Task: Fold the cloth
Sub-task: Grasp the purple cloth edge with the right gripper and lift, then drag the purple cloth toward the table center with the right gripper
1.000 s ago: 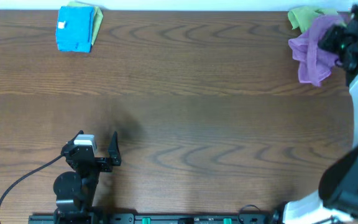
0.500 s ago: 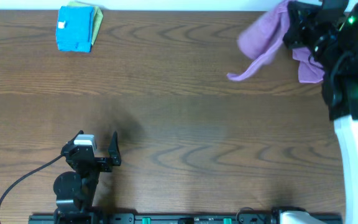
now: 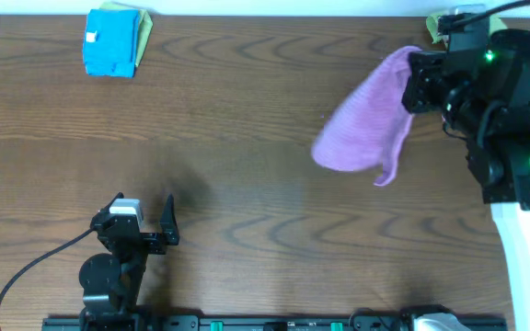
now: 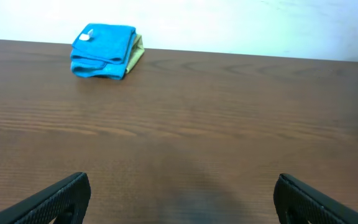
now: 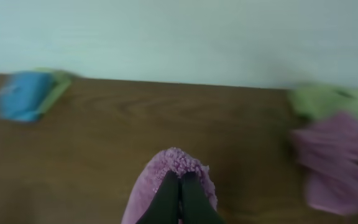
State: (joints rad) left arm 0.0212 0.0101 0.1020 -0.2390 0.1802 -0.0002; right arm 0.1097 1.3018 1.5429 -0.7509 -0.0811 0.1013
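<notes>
The right arm's jaws are pinched shut on an edge of the mauve cloth [image 3: 364, 124] [image 5: 176, 167], which hangs from them in a loose drape over the right rear part of the desk [image 3: 247, 184]. Whether its lower end touches the wood cannot be told. The left arm's jaws stand wide and hold nothing, near the front edge. A folded blue cloth [image 3: 110, 44] lies at the left rear corner.
</notes>
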